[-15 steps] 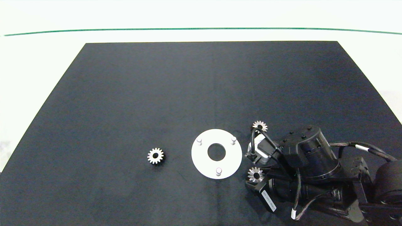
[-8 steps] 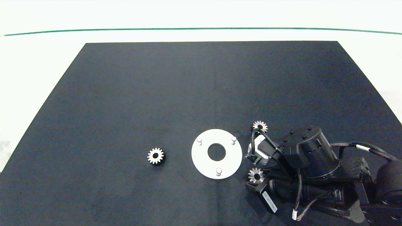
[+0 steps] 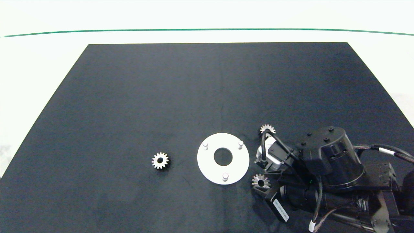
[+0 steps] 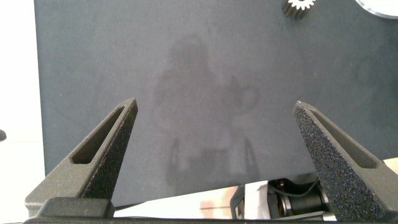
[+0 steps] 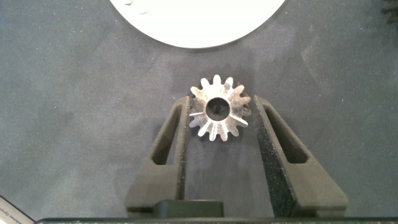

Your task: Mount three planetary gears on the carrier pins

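The white disc [image 3: 207,161] lies on the black mat with its three carrier pins [image 3: 225,176] upright and bare. My right gripper [image 5: 220,104] is down at the mat just right of the disc, shut on one planetary gear [image 5: 217,116] that lies flat, a finger [image 5: 177,134] touching its teeth on each side. This gear [image 3: 260,181] also shows in the head view. A second gear [image 3: 267,129] lies behind the right wrist, partly hidden by a cable. The third gear [image 3: 160,160] lies left of the disc. My left gripper [image 4: 214,104] hangs open over bare mat.
The black mat [image 3: 161,97] covers most of the white table. The right arm [image 3: 330,161] fills the near right corner. In the left wrist view the mat's near edge [image 4: 186,199], the third gear [image 4: 300,6] and a sliver of the disc [image 4: 380,5] show.
The right arm's wrist has swung to the right, and the gear between its fingers has shifted slightly left, toward the disc. The other gears and the disc have not moved.
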